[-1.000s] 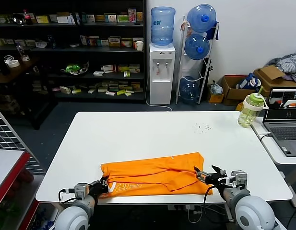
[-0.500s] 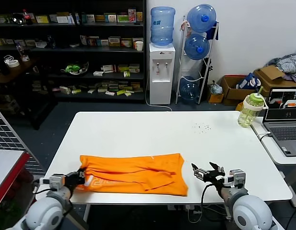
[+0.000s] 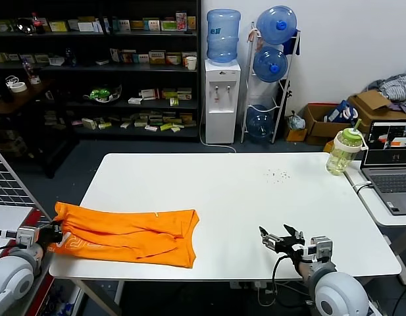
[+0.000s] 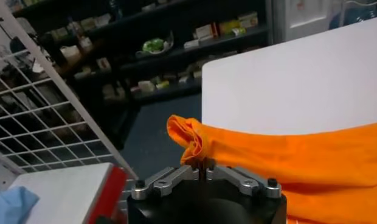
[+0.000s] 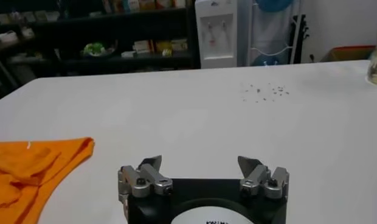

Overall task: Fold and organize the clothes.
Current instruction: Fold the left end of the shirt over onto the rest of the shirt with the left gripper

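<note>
The orange T-shirt (image 3: 127, 233) lies folded in a long band at the table's front left corner, its left end over the table's left edge. White lettering shows along its near edge. My left gripper (image 3: 54, 234) is shut on the shirt's left end, just off the table's left edge. In the left wrist view the jaws (image 4: 201, 165) pinch a bunched fold of the orange T-shirt (image 4: 286, 155). My right gripper (image 3: 274, 240) is open and empty, low over the table's front right. The right wrist view shows it (image 5: 199, 163) with the shirt's end (image 5: 36, 164) well off to one side.
A green-capped bottle (image 3: 342, 151) stands at the table's far right edge, beside a laptop (image 3: 391, 161) on a side table. A wire rack (image 4: 48, 115) and a red-edged white surface (image 3: 8, 227) stand left of the table. Small dark specks (image 3: 277, 175) dot the far right of the table.
My left gripper has dragged the shirt leftward along the front edge, from the table's middle to its left corner. My right gripper stays open.
</note>
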Robot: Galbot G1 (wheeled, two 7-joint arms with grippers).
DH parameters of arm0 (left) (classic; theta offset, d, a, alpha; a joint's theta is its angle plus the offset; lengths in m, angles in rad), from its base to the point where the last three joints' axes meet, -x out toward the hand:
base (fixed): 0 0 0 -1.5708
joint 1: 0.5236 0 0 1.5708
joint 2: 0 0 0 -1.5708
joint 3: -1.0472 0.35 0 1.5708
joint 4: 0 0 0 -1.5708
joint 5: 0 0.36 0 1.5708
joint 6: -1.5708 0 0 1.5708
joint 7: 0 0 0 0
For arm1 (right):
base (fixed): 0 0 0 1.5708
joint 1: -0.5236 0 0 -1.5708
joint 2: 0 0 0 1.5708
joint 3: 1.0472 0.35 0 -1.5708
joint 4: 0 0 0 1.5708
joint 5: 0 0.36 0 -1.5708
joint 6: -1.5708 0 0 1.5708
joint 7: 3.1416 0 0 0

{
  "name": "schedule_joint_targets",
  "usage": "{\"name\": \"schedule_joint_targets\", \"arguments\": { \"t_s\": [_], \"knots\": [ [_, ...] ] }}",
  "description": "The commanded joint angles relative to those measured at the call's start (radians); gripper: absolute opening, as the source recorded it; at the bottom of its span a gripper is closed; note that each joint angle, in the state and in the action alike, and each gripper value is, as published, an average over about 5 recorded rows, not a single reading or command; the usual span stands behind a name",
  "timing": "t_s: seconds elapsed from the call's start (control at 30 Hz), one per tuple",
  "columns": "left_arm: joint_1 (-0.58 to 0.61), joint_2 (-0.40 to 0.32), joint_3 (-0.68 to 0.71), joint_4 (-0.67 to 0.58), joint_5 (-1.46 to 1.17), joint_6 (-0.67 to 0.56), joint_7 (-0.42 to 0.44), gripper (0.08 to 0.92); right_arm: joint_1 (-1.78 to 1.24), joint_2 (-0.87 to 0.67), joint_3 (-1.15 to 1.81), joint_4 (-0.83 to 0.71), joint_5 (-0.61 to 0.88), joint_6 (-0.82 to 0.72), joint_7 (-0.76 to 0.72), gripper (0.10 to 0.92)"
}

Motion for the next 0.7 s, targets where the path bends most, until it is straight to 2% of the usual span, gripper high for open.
{"name": "schedule_joint_targets", "arguments": {
  "t_s": [0.03,0.13,0.27,0.5,0.7],
  "knots": [
    [-0.017,-0.06,0.084,-0.242,-0.157,0.052,-0.093,0.121,-0.031,0.018,0.007,0.002,-0.04,-0.003,0.007,0.823],
    [-0.089,-0.156,0.209,-0.355,-0.227,0.09,-0.165,0.121,-0.051,0.026,0.019,0.007,-0.054,-0.009,0.015,0.823],
    [-0.198,-0.231,0.336,-0.412,-0.287,0.115,-0.226,0.121,-0.088,0.038,0.043,0.015,-0.07,-0.013,0.02,0.823],
    [-0.358,-0.297,0.47,-0.387,-0.324,0.125,-0.281,0.121,-0.135,0.069,0.061,0.019,-0.103,-0.012,0.018,0.823],
    [-0.43,-0.361,0.546,-0.324,-0.299,0.129,-0.307,0.121,-0.14,0.071,0.064,0.026,-0.102,-0.013,0.019,0.823]
  ]
}}
